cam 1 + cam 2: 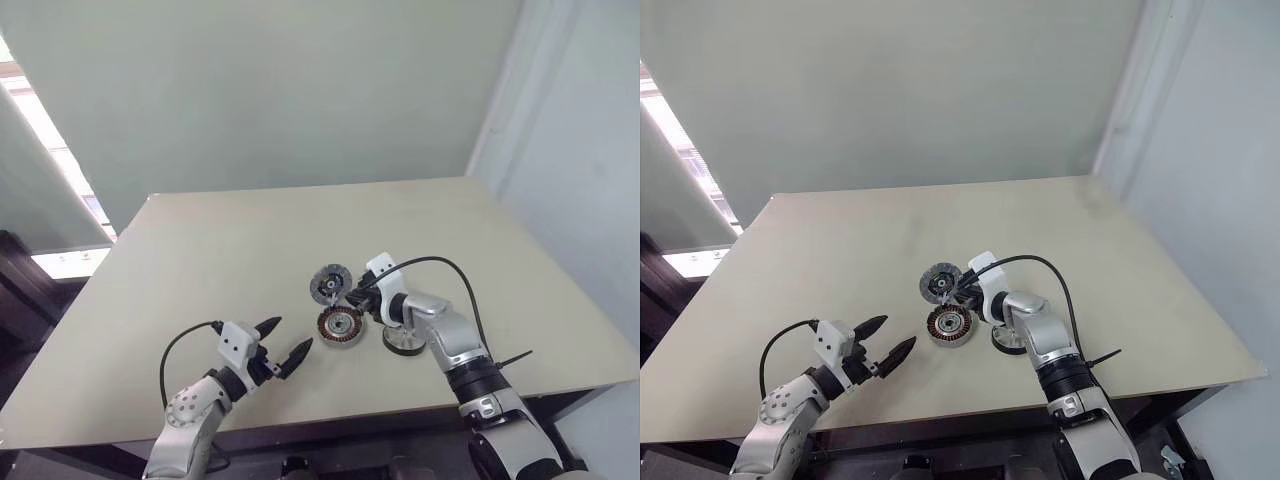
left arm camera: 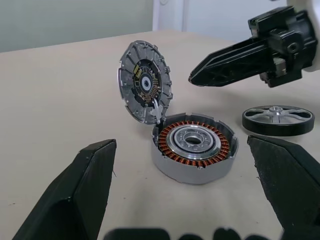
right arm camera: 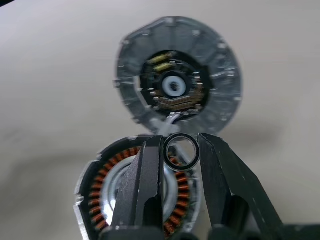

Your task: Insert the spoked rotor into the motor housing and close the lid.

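Motor housing (image 2: 194, 148) sits flat on the beige counter (image 1: 200, 260), open face up. Inside it: a ring of copper-brown windings around a silvery centre; the centre bore looks vacant from the left wrist view. Axis of the housing is vertical.

Lid (image 2: 145, 82) stands hinged open at the housing's far edge, nearly upright and tilted slightly back, its inner face with dark centre and small components turned toward the robot. Its lower rim meets the housing rim at a small silvery tab.

Spoked rotor (image 2: 278, 120) lies flat on the counter just to the right of the housing, apart from it, hub up, axis vertical. It is not in the housing.

Right gripper (image 3: 181, 152) hangs above the housing's far right side, pointing down and toward the lid. Its jaws are clamped on a small thin black ring (image 3: 181, 151), held upright between the tips, its opening facing the wrist camera.

Left gripper (image 1: 283, 344) hovers to the left of the housing, clear of it, jaws wide apart and holding nothing.
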Controlling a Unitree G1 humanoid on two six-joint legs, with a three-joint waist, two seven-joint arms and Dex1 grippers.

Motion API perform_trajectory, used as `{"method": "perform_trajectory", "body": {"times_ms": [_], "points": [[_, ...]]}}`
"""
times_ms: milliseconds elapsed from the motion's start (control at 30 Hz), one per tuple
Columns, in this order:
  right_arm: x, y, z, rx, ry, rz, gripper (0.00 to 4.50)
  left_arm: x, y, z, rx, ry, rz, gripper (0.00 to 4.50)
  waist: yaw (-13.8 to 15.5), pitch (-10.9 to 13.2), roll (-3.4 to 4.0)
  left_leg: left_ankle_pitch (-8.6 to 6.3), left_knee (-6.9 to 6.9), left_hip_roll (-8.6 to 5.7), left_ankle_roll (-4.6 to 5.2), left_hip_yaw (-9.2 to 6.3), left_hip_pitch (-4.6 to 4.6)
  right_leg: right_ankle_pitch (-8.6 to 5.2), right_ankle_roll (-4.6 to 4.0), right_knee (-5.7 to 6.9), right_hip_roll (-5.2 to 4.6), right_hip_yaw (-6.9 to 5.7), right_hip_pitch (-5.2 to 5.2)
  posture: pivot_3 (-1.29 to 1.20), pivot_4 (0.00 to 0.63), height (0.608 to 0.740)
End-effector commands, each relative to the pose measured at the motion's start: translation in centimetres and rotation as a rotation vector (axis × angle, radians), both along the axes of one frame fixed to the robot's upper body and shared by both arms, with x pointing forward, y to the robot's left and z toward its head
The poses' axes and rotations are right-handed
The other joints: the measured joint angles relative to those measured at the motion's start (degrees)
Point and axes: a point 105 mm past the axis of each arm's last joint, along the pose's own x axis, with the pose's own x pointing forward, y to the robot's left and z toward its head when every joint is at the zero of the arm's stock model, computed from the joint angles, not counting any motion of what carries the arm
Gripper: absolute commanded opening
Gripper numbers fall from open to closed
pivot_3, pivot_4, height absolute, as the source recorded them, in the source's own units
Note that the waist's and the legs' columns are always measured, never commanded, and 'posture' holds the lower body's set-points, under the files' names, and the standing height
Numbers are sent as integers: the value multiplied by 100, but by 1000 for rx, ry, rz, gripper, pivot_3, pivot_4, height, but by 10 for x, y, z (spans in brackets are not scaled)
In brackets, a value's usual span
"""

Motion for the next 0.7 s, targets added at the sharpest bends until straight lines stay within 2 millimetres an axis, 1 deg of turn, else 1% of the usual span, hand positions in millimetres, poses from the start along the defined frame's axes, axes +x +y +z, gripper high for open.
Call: {"method": "perform_trajectory", "body": {"times_ms": [33,267,700], "points": [[-11,13,10,14,-27,50,705,-2,8,4,29,-25,-8,4500,-3,0,-1,0,-1,0,0,0,0,0,0,0,0,0,0,0,0,740],[-18,20,-9,-11,7,45,705,-4,7,2,30,-17,-13,4500,-1,0,-1,0,0,0,0,1,-3,0,0,-1,-2,-1,-4,0,0,740],[-14,22,-23,-12,20,7,705,-8,5,-2,46,-6,-27,4500,-2,0,-1,0,-2,0,0,0,-2,-1,0,-1,-1,-1,-4,0,0,740]]}}
